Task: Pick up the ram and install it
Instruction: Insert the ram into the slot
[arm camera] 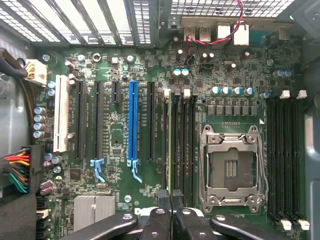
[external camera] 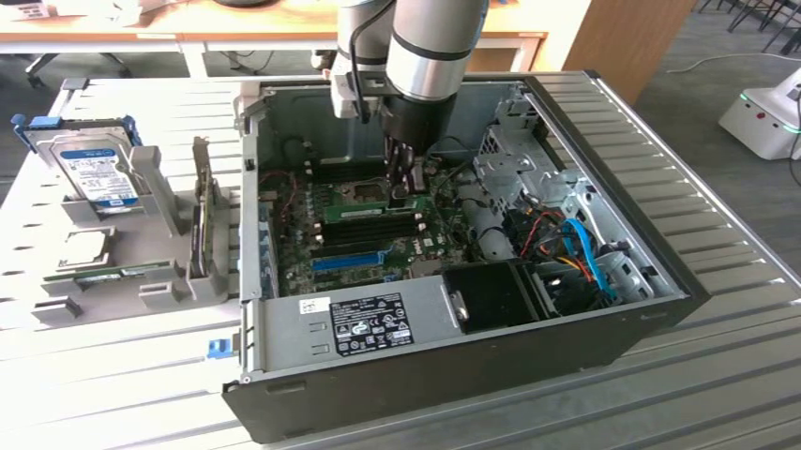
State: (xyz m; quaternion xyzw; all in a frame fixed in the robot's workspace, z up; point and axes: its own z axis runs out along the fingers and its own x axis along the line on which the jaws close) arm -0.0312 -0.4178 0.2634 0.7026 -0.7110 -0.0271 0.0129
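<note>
One arm reaches down into the open computer case (external camera: 626,319) on the slatted metal table (external camera: 726,356), and its gripper (external camera: 398,192) hangs low over the motherboard (external camera: 375,246). In the exterior view the ram (external camera: 360,209) shows as a narrow green strip standing on edge directly beneath the gripper. It stretches from the fingertips toward the exterior view's left, so the tool sits at the stick's end nearer the exterior view's right. In the wrist view the gripper (arm camera: 171,200) is closed, its two black fingers (arm camera: 161,206) drawn together with almost no gap. The thin edge of the ram (arm camera: 171,145) runs straight away from the point where they meet, and the fingers appear to pinch that edge at its near end. The stick is held upright just above several parallel black memory slots, with white latches at the far end of the row. That row lies between the long blue slot (arm camera: 132,122) and the silver CPU socket (arm camera: 230,167), beside the socket and a little apart from the blue slot. Well apart from the case, on the exterior view's left, a silver hard drive (external camera: 100,173) with a blue label stands in a grey rack (external camera: 150,281).
</note>
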